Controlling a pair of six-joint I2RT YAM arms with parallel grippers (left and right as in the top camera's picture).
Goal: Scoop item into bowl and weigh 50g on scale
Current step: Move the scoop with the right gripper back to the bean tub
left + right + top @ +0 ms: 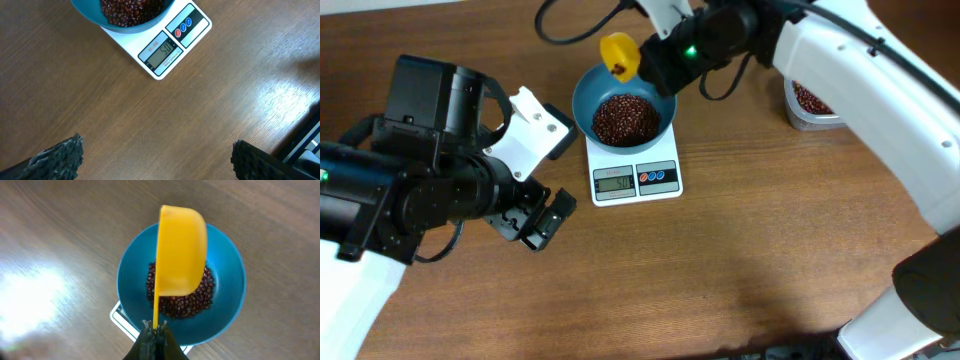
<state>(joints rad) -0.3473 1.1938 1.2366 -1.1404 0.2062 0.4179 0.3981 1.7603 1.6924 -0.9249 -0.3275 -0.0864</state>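
Right gripper (pixel 155 332) pinched tight on yellow scoop (pixel 181 250) handle. Scoop tipped directly over bowl (pixel 227 280). Beans (pixel 182 305) heaped inside, bowl on scale (pixel 637 178). Left gripper (pixel 157 157) spread, empty, near-left of scale.

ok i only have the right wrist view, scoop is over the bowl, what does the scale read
observer: from the left wrist view, the display on the scale looks like it reads 50.
operator: wheres the left claw
observer: the left claw is open and holds nothing. it sits beside the scale, apart from it.
operator: any beans in the tub
observer: yes, the clear tub past the right arm has beans in it. the arm partly hides it.
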